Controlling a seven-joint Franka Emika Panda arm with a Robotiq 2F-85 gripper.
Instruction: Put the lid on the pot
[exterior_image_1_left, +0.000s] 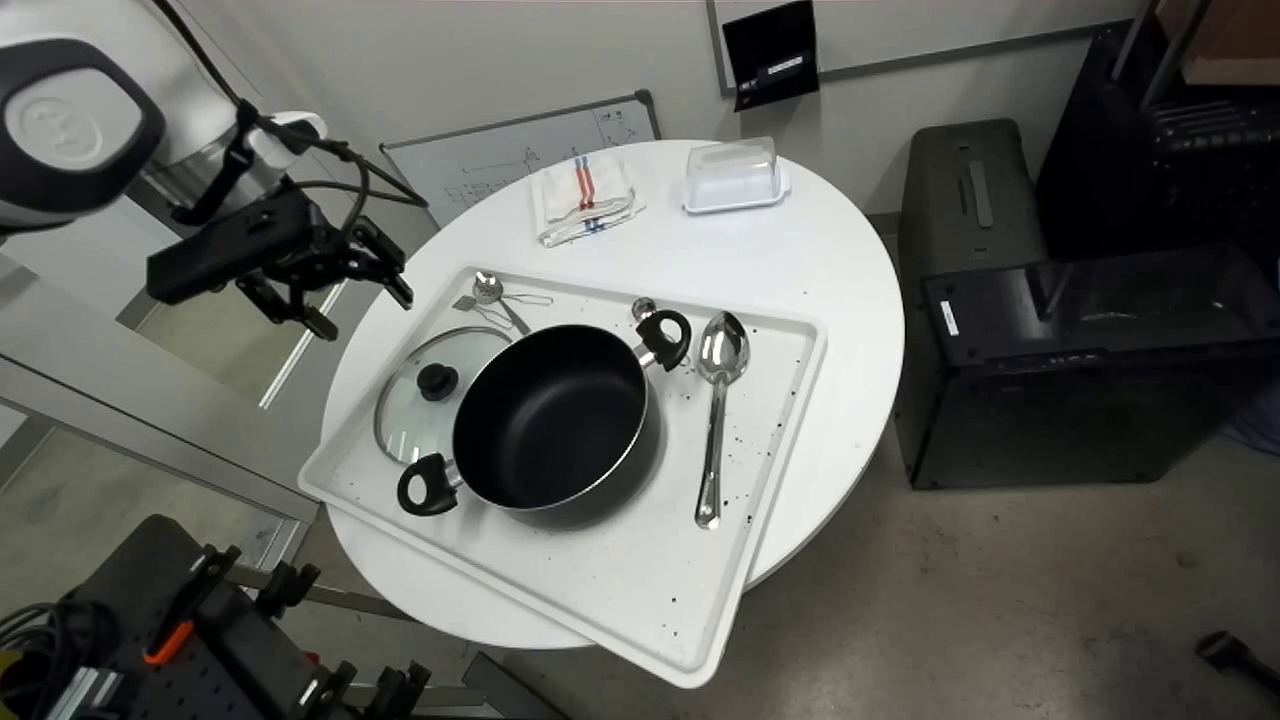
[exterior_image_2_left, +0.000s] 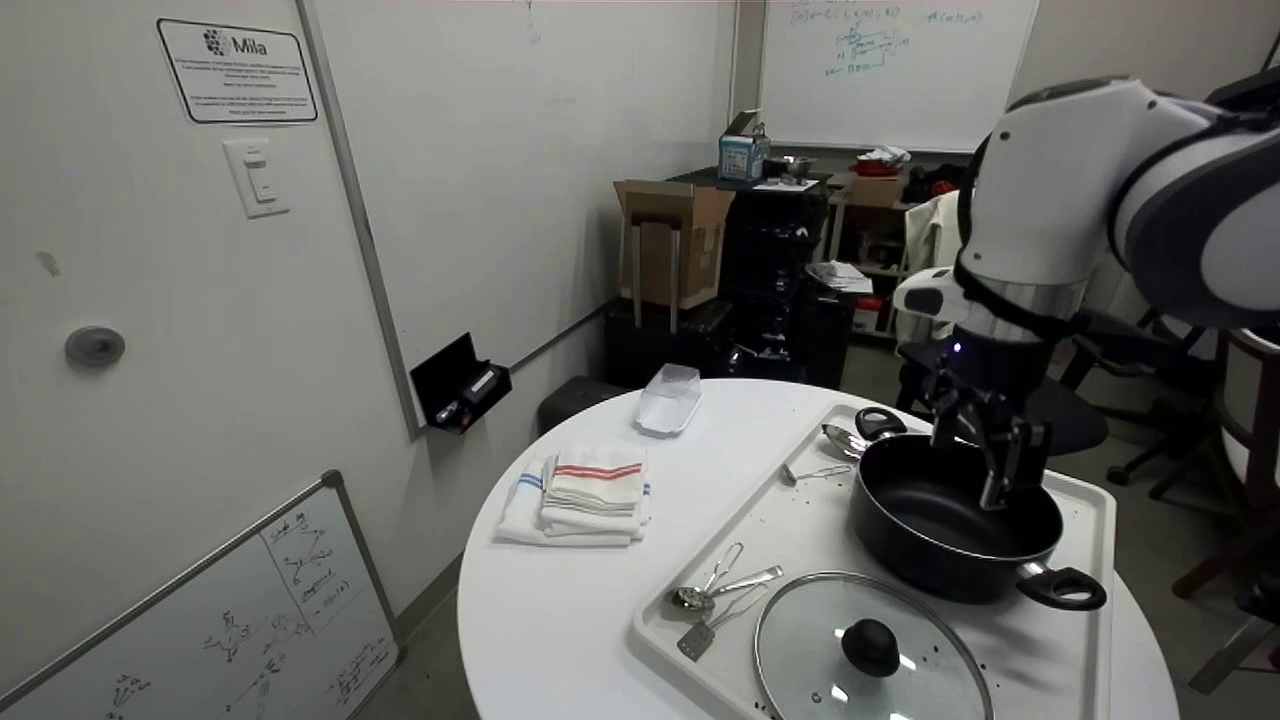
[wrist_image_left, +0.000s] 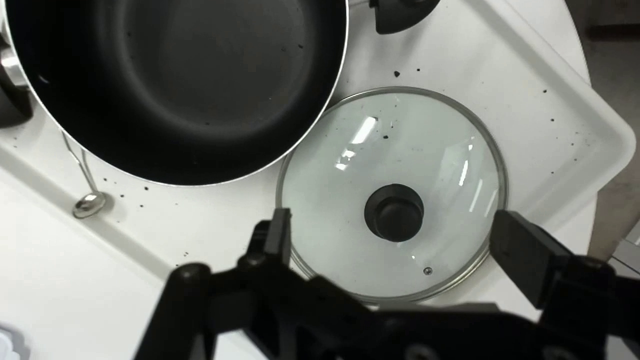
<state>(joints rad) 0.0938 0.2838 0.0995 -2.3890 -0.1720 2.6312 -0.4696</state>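
Observation:
The glass lid (exterior_image_1_left: 415, 415) with its black knob lies flat, knob up, on the white tray beside the pot. It also shows in the other exterior view (exterior_image_2_left: 820, 650) and the wrist view (wrist_image_left: 345, 225). The black pot (exterior_image_1_left: 555, 420) stands upright and uncovered on the tray; its inside is bare in the wrist view (wrist_image_left: 210, 75). My gripper (exterior_image_1_left: 362, 308) is open and empty, raised above the table. In the wrist view its fingers (wrist_image_left: 392, 217) appear on either side of the lid's knob, with height between them. In an exterior view the gripper (exterior_image_2_left: 985, 470) overlaps the pot's outline.
The white tray (exterior_image_1_left: 590, 590) has raised edges. A large metal spoon (exterior_image_1_left: 715, 420) lies beside the pot. Small utensils (exterior_image_2_left: 715, 595) lie near the lid, and a small ladle (wrist_image_left: 90, 204) near the pot. Folded towels (exterior_image_1_left: 585, 195) and a clear-covered dish (exterior_image_1_left: 735, 178) sit behind the tray.

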